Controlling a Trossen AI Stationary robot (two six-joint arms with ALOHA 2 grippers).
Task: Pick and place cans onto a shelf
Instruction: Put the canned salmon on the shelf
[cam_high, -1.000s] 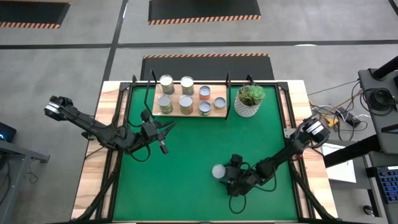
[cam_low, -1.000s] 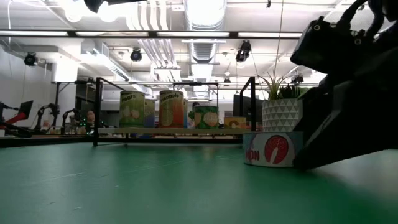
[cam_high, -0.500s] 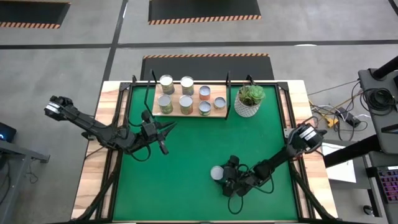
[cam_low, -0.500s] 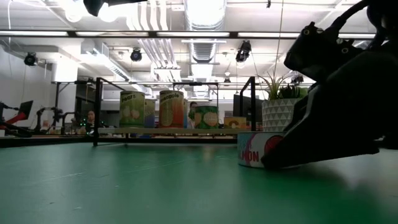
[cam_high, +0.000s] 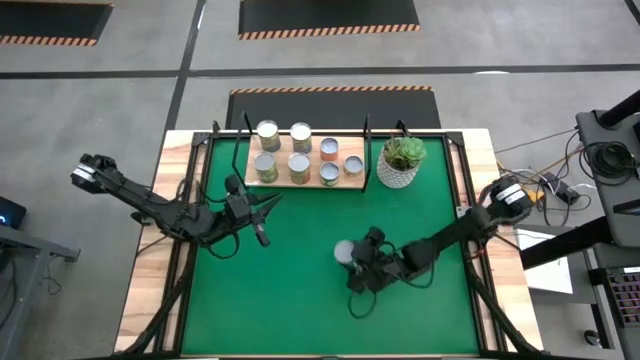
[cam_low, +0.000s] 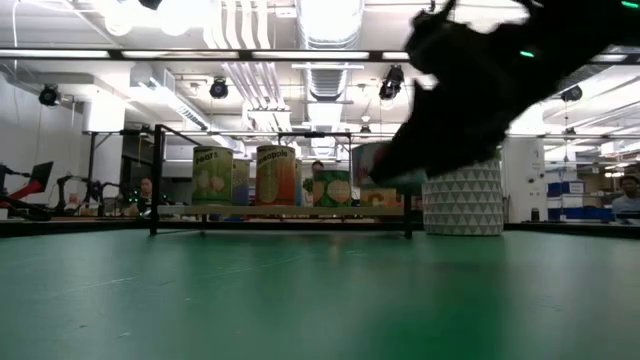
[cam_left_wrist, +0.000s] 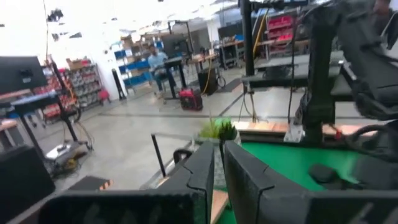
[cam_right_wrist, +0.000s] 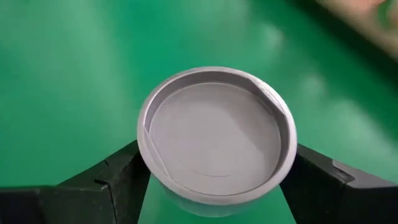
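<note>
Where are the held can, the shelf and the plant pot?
held can (cam_right_wrist: 216, 134): right wrist view, silver top.
shelf (cam_high: 283, 181): high view, bare front edge of the board.
plant pot (cam_high: 397, 176): high view, white side wall.

Grey concrete floor, hazard-striped mats, bright ceiling lights

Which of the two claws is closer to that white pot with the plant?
The right. The right gripper, closed on a can, is on the mat in front of the plant pot. The left gripper waits farther off, at the shelf's left end.

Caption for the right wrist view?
Right end effector grips a silver-topped can above the green mat.
</note>
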